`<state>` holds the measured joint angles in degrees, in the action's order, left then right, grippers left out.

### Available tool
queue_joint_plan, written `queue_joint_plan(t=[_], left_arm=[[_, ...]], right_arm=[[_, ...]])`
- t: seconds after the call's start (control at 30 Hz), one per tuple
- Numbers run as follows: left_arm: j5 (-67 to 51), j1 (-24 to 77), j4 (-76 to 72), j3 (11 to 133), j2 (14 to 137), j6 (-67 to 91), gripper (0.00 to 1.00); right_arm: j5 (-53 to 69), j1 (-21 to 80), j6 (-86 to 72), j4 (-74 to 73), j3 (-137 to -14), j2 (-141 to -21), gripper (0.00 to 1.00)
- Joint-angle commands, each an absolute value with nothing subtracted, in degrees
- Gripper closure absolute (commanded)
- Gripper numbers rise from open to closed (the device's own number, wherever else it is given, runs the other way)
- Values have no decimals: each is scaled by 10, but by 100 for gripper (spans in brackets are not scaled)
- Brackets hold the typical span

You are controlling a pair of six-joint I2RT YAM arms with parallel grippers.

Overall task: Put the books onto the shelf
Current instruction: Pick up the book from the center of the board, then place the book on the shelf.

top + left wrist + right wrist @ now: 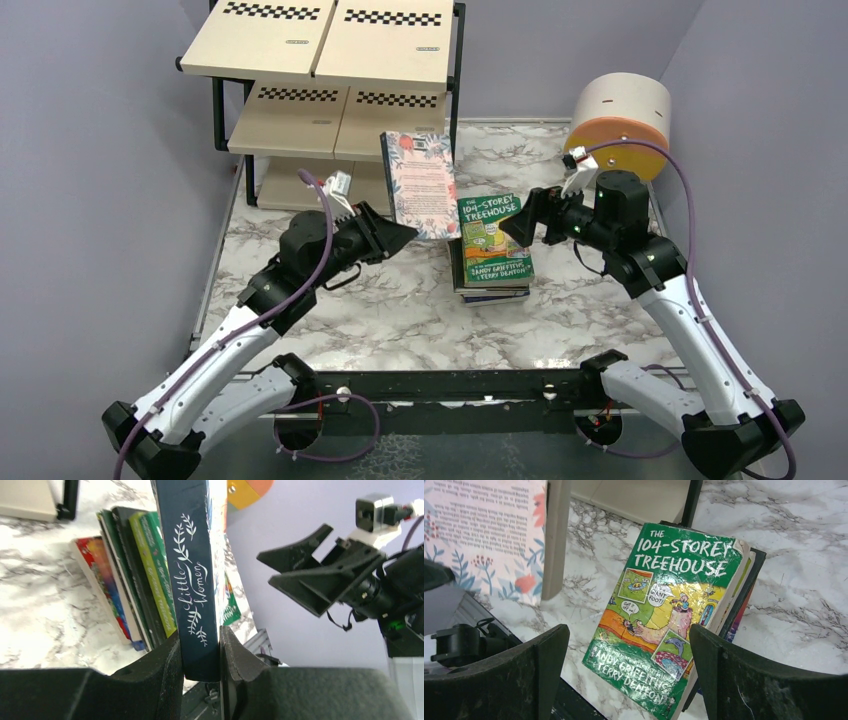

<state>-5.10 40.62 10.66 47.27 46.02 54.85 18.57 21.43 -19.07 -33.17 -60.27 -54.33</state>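
Left gripper (402, 236): fingers pressed onto a pink floral book (420, 185), pinching it at the lower end of the spine. The left wrist view shows a dark navy spine with white script, "Little Women", clamped flat between both pads. The book is held upright with its back cover towards the top camera. It is just in front of the shelf's (330, 60) lower tiers, and its top edge overlaps the middle board in that view. Its bottom edge is clear of the table (400, 310).

Right gripper (527, 218): jaws spread wide, holding nothing. It hangs over the right side of the stack (490, 285), tilted down at it. In the right wrist view the green Treehouse book (669, 615) sits between the two fingers, clear of both.

The stack lies flat on the marble at mid-table, between the two grippers and just right of the held book. The Treehouse book is on top, skewed off the darker ones under it. The left wrist view shows the stack's edges: red, dark and green covers.

The shelf stands at the far left corner. A round drum (622, 115) is at the far right, behind the right arm.
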Motion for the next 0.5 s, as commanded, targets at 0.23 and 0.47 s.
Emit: queue_joint_plan(t=[0.23, 0.47], left_arm=[[-260, 225, -56, 512, 534, 548, 100], [-373, 134, -202, 524, 608, 608, 100]], right_arm=[[174, 215, -166, -337, -614, -541, 11], [181, 215, -163, -330, -603, -547, 11]])
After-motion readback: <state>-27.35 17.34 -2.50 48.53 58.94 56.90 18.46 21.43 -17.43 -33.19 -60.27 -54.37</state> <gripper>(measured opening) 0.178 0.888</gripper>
